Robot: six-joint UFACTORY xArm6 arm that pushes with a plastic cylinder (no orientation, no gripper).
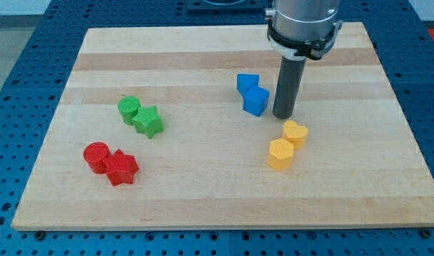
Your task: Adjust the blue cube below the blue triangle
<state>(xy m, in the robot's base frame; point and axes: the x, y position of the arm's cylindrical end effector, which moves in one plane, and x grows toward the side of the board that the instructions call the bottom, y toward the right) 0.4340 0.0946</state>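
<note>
The blue cube [256, 101] sits on the wooden board, touching the blue triangle [247, 83], which lies just above it and a little to the view's left. My tip [284, 116] rests on the board just to the view's right of the blue cube, a small gap away from it.
A yellow heart [296, 133] and a yellow hexagon [279, 153] lie just below my tip. A green cylinder [129, 109] and green star [148, 121] sit at the view's left. A red cylinder [97, 156] and red star [121, 168] lie at lower left.
</note>
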